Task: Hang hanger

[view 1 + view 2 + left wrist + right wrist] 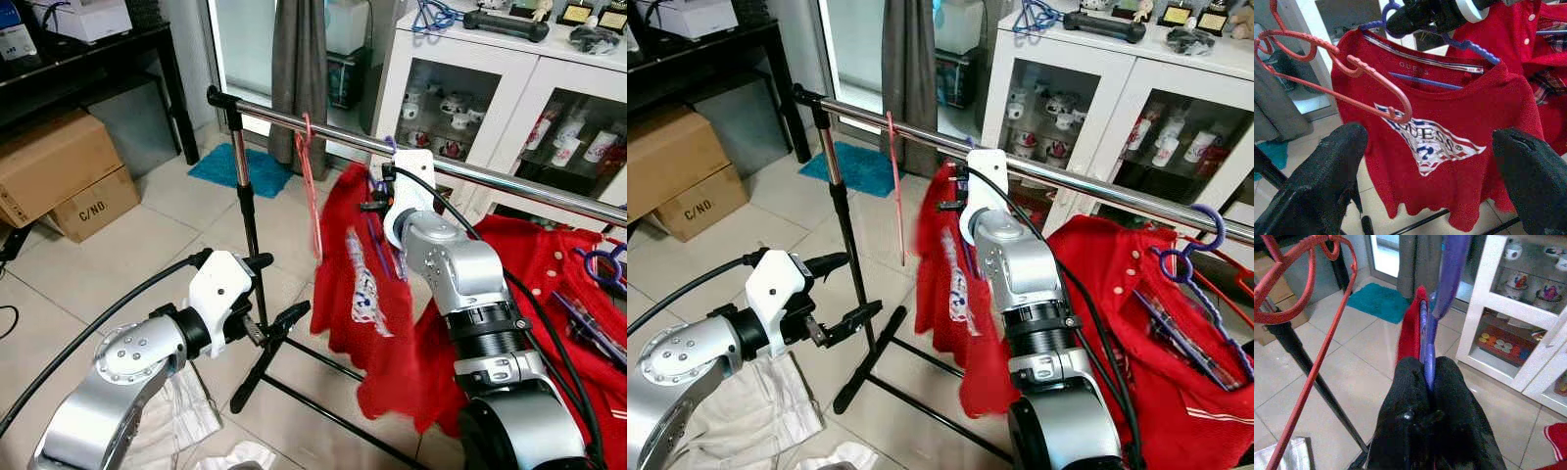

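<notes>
On the tiled floor (147,245) stands your clothes rail (490,176). Your right gripper (1425,382) pinches the purple hanger (1442,293) carrying a red shirt (1449,147) just under the rail; your left gripper (1425,161) gapes empty below it.

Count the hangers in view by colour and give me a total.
Red/pink hanger, empty, hooked on the rail: 1
Purple hanger carrying the red shirt, held by the right gripper: 1
Purple hanger lying on the red clothes to the right: 1
Red hanger beside that purple one: 1
Total: 4
</notes>
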### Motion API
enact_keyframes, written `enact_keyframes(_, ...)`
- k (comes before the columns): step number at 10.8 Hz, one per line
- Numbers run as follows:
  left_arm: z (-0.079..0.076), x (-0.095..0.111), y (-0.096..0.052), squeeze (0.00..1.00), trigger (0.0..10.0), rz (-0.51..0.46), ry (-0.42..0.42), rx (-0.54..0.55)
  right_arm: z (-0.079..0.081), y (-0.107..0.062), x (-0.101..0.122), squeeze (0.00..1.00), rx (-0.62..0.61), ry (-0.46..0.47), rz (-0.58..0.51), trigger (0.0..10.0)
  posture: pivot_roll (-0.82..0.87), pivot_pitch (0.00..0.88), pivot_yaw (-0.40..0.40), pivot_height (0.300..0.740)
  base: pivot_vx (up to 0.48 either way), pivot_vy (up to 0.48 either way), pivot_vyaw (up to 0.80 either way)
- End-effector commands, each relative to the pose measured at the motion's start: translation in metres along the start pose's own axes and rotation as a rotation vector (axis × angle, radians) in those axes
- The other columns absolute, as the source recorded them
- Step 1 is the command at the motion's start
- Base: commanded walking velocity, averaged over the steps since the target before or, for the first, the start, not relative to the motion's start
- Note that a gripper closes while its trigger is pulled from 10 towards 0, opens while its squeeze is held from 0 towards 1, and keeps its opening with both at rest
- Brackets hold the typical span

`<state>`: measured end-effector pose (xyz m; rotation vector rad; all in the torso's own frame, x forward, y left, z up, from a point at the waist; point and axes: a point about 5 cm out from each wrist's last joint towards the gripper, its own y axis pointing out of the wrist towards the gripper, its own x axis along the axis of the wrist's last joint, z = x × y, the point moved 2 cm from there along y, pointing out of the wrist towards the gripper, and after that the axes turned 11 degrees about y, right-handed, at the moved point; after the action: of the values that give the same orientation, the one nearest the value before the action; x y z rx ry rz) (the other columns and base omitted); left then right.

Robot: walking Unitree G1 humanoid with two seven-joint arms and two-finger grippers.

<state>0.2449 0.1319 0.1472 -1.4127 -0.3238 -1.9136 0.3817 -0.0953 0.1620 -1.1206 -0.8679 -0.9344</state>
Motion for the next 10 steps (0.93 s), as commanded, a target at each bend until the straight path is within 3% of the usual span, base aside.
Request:
enact_keyframes(1, 0.0, 0.0, 0.001, 0.9, 10.0, 0.009, 0.017, -0.005, 0.0, 0.0, 0.007, 0.0, 0.008, -0.002, -0.019, 0.0, 0.12, 0.0, -0.005, 0.74, 0.0, 0.0, 0.0)
enact_keyframes(5, 0.003, 0.001, 0.002, 0.9, 10.0, 0.007, 0.007, 0.028, 0.003, -0.004, 0.015, 0.0, 0.084, -0.022, -0.044, 0.0, 0.12, 0.0, -0.016, 0.74, 0.0, 0.0, 0.0)
enact_keyframes(7, 0.023, 0.0, 0.007, 0.9, 10.0, 0.02, -0.021, 0.217, -0.007, -0.027, 0.036, 0.0, 0.145, -0.086, -0.136, 0.0, 0.12, 0.0, -0.021, 0.74, 0.0, 0.0, 0.0)
enact_keyframes(10, 0.028, -0.002, 0.011, 0.73, 10.0, 0.016, -0.041, 0.308, -0.018, -0.05, 0.042, 0.0, 0.184, -0.096, -0.142, 0.0, 0.09, 0.0, -0.01, 0.74, 0.0, 0.0, 0.0)
